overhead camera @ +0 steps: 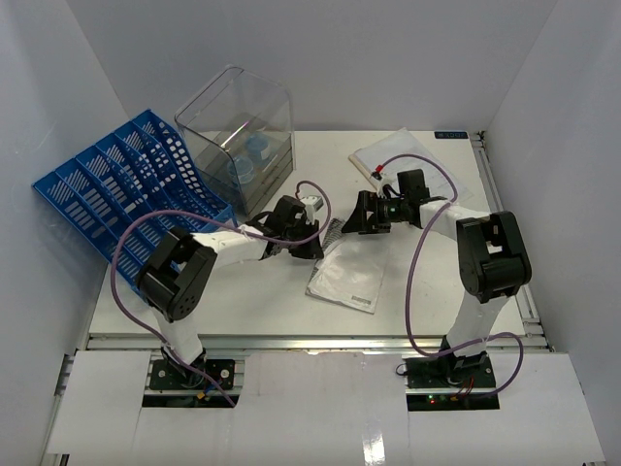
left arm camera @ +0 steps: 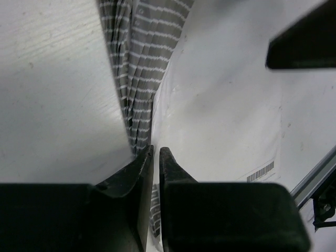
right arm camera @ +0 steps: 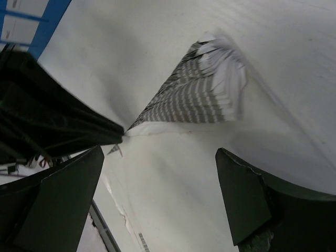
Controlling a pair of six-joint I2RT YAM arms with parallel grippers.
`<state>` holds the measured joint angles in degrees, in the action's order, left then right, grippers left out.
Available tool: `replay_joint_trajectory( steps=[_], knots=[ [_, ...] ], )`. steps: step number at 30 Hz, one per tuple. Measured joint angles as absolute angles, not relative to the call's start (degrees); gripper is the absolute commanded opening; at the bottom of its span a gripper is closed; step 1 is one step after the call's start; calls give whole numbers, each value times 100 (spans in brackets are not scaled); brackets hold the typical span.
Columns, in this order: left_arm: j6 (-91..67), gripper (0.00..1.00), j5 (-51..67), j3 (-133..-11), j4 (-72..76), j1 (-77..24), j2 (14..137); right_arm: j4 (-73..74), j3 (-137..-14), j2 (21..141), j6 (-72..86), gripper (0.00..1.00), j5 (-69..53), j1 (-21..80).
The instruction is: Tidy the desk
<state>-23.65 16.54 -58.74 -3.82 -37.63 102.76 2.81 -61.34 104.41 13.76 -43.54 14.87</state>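
Desk (overhead camera: 243,306), top view: a white tabletop with a metal rail along its edges. It fills the floor of a white-walled enclosure, and both arm bases sit at its near edge.

- **Far left:** a blue rack (overhead camera: 116,189) leans at a tilt, partly over the desk edge.
- **Far centre:** a clear bin (overhead camera: 243,131) stands just beside the rack, with blue items inside that are too small to identify.
- **Far right:** loose papers (overhead camera: 408,160) lie flat.
- **Centre:** a white booklet (overhead camera: 351,274) lies between the two arms, with a barcode near one edge.

Left gripper (overhead camera: 310,249), left wrist view: the fingers are nearly together, leaving only a thin slit. In that slit they pinch the edge of the booklet's white cover (left arm camera: 226,121). Grey striped pages (left arm camera: 142,63) show beneath the cover where it stands up off them.

Right gripper (overhead camera: 353,221), right wrist view: the fingers (right arm camera: 68,199) are spread wide and hold nothing. They hang over the booklet, whose fanned striped pages (right arm camera: 202,92) lie ahead of them. The left gripper's dark body is at the left of this view, touching the cover's corner, and a piece of the rack shows at the upper left.

The two grippers are near each other over the booklet's far end.
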Motion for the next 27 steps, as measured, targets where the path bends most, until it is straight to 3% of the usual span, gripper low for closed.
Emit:
replay_joint_trajectory(
  steps=[2,4,11,18,23,27],
  knots=[
    [-2399,48,1542,-5736,-394,-3763,10148,241,-6165,10580,1567,97,-4111,1484],
    [-2433,54,1439,-5587,-381,-3763,9971,237,-6169,10679,1719,99,-3910,1478],
    [-2576,58,1496,-4756,93,-3763,8968,-392,-6215,10965,2211,73,-3831,1484],
    [-2765,59,1701,-4118,488,-3763,8833,-968,-6376,11395,2743,56,-3931,1552],
    [-2812,62,1717,-3931,524,-3763,8695,-1212,-6377,11511,2974,34,-3970,1599],
    [-2864,83,1713,-3678,591,-3763,8179,-1289,-6375,11646,3105,20,-3979,1613]
  ],
)
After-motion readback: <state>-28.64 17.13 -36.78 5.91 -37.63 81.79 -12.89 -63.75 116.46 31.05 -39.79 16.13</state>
